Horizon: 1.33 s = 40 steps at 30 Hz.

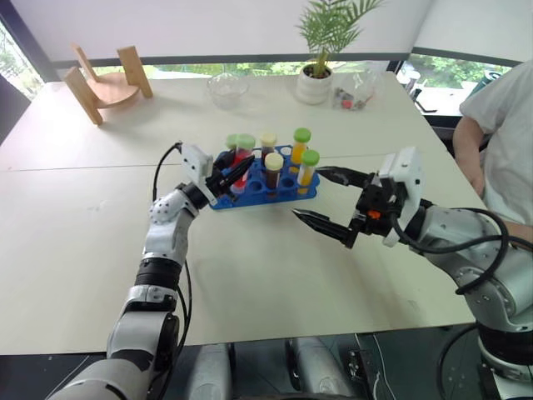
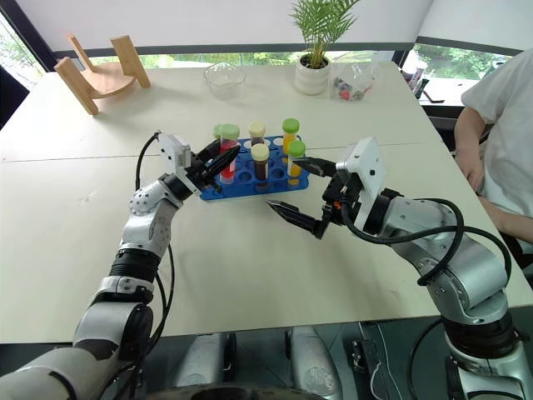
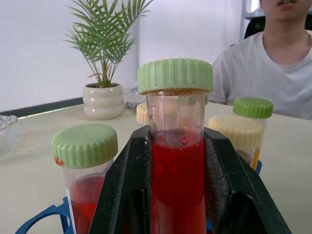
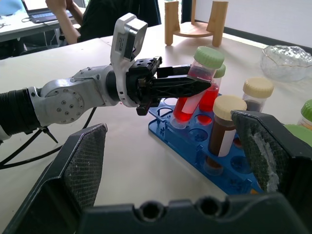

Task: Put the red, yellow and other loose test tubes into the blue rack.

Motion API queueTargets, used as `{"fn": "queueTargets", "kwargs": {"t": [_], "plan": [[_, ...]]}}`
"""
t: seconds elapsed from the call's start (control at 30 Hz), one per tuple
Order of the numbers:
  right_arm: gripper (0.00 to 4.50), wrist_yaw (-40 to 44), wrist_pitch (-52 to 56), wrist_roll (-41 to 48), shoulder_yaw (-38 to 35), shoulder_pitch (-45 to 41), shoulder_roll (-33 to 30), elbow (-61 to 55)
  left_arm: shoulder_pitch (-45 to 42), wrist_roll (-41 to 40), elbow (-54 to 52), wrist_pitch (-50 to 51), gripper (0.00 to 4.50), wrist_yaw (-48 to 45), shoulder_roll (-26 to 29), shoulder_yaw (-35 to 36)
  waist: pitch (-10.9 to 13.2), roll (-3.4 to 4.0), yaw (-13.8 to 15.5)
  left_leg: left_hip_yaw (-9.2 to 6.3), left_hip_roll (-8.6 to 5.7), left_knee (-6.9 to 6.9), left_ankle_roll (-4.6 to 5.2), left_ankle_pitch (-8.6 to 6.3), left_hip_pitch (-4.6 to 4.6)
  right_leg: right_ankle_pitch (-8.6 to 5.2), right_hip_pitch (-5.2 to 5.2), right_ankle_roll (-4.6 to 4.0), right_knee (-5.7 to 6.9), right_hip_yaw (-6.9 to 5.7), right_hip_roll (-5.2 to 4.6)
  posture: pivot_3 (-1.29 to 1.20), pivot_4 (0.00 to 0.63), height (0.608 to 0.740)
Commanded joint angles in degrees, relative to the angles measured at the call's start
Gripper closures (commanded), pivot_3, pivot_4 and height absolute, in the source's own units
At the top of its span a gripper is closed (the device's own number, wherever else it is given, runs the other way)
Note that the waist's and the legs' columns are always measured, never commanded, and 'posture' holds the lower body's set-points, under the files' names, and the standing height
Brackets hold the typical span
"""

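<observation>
The blue rack (image 1: 287, 188) stands mid-table with several capped tubes upright in it: red (image 3: 85, 165), brown (image 1: 273, 169) and yellow (image 1: 301, 143). My left gripper (image 1: 239, 172) is shut on a red test tube with a green cap (image 1: 244, 154), at the rack's left end. In the right wrist view this tube (image 4: 195, 92) leans, with its lower end down at a hole in the rack (image 4: 195, 146). The left wrist view has the tube (image 3: 176, 170) clamped between both black fingers (image 3: 124, 195). My right gripper (image 1: 310, 193) hangs open and empty just right of the rack's front.
A wooden stand (image 1: 104, 83) sits at the far left of the table. At the back are a glass bowl (image 1: 227, 87), a potted plant (image 1: 321, 58) and a clear container (image 1: 354, 96). A person in a white shirt (image 1: 500, 133) sits at the right edge.
</observation>
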Motion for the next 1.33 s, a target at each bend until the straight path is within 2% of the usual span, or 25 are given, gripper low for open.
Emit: {"fn": "queueTargets", "kwargs": {"t": [0.03, 0.3, 0.43, 0.5, 0.57, 0.67, 0.7, 0.83, 0.9, 0.97, 1.07, 1.13, 1.33], "plan": [[0.0, -0.5, -0.4, 0.3, -1.2, -0.1, 0.0, -3.3, -0.9, 0.1, 2.2, -2.7, 3.69, 0.0, -0.9, 0.2, 0.0, 0.0, 0.0, 0.0, 0.0, 0.0, 0.0, 0.0, 0.0, 0.0, 0.0, 0.0, 0.0, 0.0, 0.0, 0.0, 0.15, 0.74], [0.0, -1.1, 0.3, 1.0, -1.9, 0.4, -0.4, -4.5, 0.3, -0.3, 6.5, -10.1, 3.69, -0.2, -2.9, 1.4, 0.0, 0.0, 0.4, -0.02, -0.01, 0.04, 0.0, 0.0, 0.0, 0.01, 0.06, 0.02, -0.02, -0.02, 0.0, 0.0, 0.15, 0.74], [0.0, -1.5, 0.6, 1.3, -2.0, 0.5, -0.4, -4.8, 2.7, -0.4, 6.1, -10.4, 3.69, -0.1, -2.6, 1.4, 0.0, 0.0, 0.1, -0.03, 0.0, 0.01, 0.0, 0.0, 0.02, 0.01, 0.06, 0.02, -0.02, -0.02, 0.0, 0.0, 0.15, 0.74], [0.0, -1.6, 0.8, 1.4, -1.9, 0.6, -0.3, -4.8, 3.6, -0.5, 5.4, -10.3, 2.67, 0.2, -2.5, 1.5, 0.0, 0.01, -0.1, -0.04, 0.0, 0.0, 0.0, 0.0, 0.03, 0.01, 0.06, 0.02, -0.01, -0.02, 0.01, 0.0, 0.15, 0.74], [0.0, -1.5, 0.8, 1.2, -1.7, 0.5, -0.3, -4.4, 4.6, -0.3, 4.0, -10.5, 1.87, 0.6, -2.1, 1.5, 0.0, 0.03, -0.2, -0.04, 0.0, 0.0, 0.0, 0.0, 0.06, 0.01, 0.09, 0.02, -0.02, -0.01, 0.01, 0.0, 0.15, 0.74], [0.0, -1.4, 0.8, 1.1, -1.7, 0.2, -0.4, -4.1, 6.0, -0.3, -0.9, -6.5, 0.26, 0.3, 0.5, 1.0, 0.0, 0.02, -0.2, -0.05, 0.0, -0.01, 0.0, 0.0, 0.06, 0.01, 0.1, 0.02, -0.01, -0.02, 0.01, 0.0, 0.15, 0.74], [0.0, -1.3, 0.9, 1.1, -1.8, 0.3, -0.5, -4.0, 6.5, 0.0, -2.6, -4.9, 0.03, 0.3, 1.7, 0.7, 0.0, 0.02, -0.2, -0.07, 0.0, 0.0, 0.0, 0.0, 0.05, 0.01, 0.1, 0.02, -0.01, -0.03, 0.01, 0.0, 0.15, 0.74], [0.0, -0.3, 0.6, 0.6, -3.0, 1.4, -1.9, -3.7, 9.5, -2.6, -14.1, 6.3, 0.03, -2.8, 9.4, 0.5, 0.0, 0.03, -0.2, -0.06, 0.01, -0.01, 0.0, 0.0, 0.06, 0.01, 0.1, 0.02, -0.01, -0.03, 0.01, 0.0, 0.15, 0.74], [0.0, 0.2, 0.9, 1.1, -4.3, 2.6, -3.0, -3.5, 11.6, -5.2, -22.0, 17.1, 0.03, -3.6, 15.2, 0.8, 0.0, 0.02, -0.2, -0.07, 0.04, -0.04, 0.0, 0.0, 0.06, 0.0, 0.1, 0.01, -0.02, -0.05, 0.01, 0.0, 0.15, 0.74], [0.0, 1.3, 1.0, 1.5, -6.1, 4.2, -4.2, -3.1, 13.7, -8.7, -28.9, 26.6, 0.03, -4.6, 21.1, 2.1, 0.0, 0.02, -0.3, -0.08, 0.06, -0.06, 0.0, 0.0, 0.04, 0.0, 0.09, 0.0, -0.02, -0.06, 0.02, 0.0, 0.15, 0.74], [0.0, 3.3, 0.8, 1.1, -8.5, 7.6, -6.4, -2.2, 17.9, -12.0, -35.8, 34.3, 0.03, -6.6, 28.4, 4.2, 0.0, 0.03, -0.2, -0.07, 0.06, -0.08, 0.0, 0.0, 0.06, -0.01, 0.09, -0.01, -0.04, -0.07, 0.0, 0.0, 0.15, 0.74], [0.0, 4.6, 0.9, 1.2, -9.8, 9.6, -7.5, -1.2, 22.7, -17.0, -41.4, 41.7, 0.03, -8.1, 32.8, 7.0, 0.0, 0.03, -0.2, -0.05, 0.05, -0.07, 0.0, 0.0, 0.08, -0.02, 0.11, -0.01, -0.05, -0.06, -0.03, 0.0, 0.15, 0.74], [0.0, 7.1, 0.8, 1.0, -10.6, 12.1, -9.1, 0.8, 34.8, -24.5, -53.0, 52.1, 0.03, -7.1, 37.0, 12.5, 0.0, 0.03, -0.3, -0.01, 0.09, -0.06, 0.0, -0.01, 0.09, -0.1, 0.09, -0.15, -0.07, -0.04, -0.01, 0.0, 0.15, 0.74]]}}
